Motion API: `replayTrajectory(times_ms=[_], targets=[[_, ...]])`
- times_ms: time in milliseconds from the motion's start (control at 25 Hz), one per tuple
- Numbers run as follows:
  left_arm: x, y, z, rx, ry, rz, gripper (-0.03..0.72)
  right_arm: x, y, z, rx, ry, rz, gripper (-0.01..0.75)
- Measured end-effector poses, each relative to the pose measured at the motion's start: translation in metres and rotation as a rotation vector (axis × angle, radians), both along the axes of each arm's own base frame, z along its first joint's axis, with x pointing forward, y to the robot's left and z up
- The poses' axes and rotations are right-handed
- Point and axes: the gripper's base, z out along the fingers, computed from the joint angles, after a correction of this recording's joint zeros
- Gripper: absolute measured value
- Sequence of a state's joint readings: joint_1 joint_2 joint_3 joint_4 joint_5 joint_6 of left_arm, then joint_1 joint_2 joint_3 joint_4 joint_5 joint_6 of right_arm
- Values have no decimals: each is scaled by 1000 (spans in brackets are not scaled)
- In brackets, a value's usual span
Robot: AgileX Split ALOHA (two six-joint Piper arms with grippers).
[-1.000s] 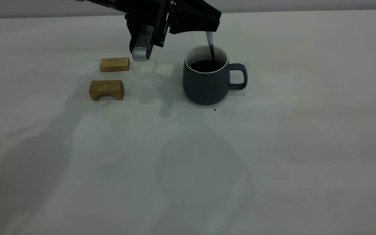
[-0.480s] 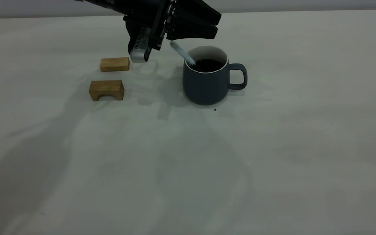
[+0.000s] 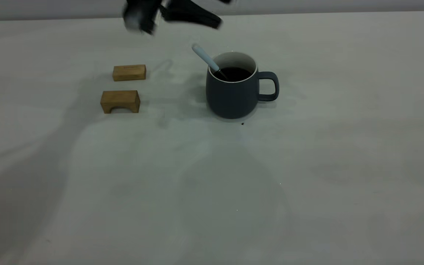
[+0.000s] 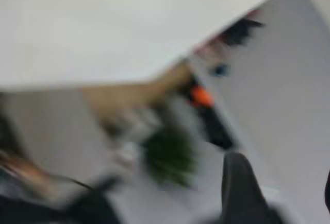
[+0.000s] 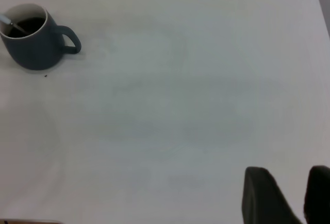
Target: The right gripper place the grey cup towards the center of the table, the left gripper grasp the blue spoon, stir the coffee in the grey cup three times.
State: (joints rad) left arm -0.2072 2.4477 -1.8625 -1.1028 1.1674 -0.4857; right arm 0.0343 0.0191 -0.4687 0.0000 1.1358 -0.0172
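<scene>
The blue spoon (image 3: 205,58) leans loose against the rim of the grey cup (image 3: 232,92) near the table's (image 3: 307,165) centre, its bowl in the coffee (image 3: 234,73). The left gripper (image 3: 182,14) hangs above and holds nothing; it is wide open. The right gripper (image 5: 281,198), slightly parted and empty, sits well apart; any knock to the cup could tip the spoon out or slop coffee.

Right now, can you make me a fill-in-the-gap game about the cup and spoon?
1. The blue spoon leans inside the grey ____.
2. The liquid in the grey cup is ____ in colour.
3. Left of the cup lie ____ wooden blocks.
4. The cup's handle points to the exterior view's ____.

Missing words: cup; dark; two; right
</scene>
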Motion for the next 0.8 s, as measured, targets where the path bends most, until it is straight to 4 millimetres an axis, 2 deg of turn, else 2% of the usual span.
replayTrajectory(times_ms=[200,360,600,800], targets=[[-3,25,55,216,-400,-254,463,0,0,0,0,0,0,237],[-15,43,114,350,-603,-333,463,0,0,0,0,0,0,237],[-48,74,201,650,-846,-395,463,0,0,0,0,0,0,237],[-80,104,256,941,-985,-427,463,0,0,0,0,0,0,237]])
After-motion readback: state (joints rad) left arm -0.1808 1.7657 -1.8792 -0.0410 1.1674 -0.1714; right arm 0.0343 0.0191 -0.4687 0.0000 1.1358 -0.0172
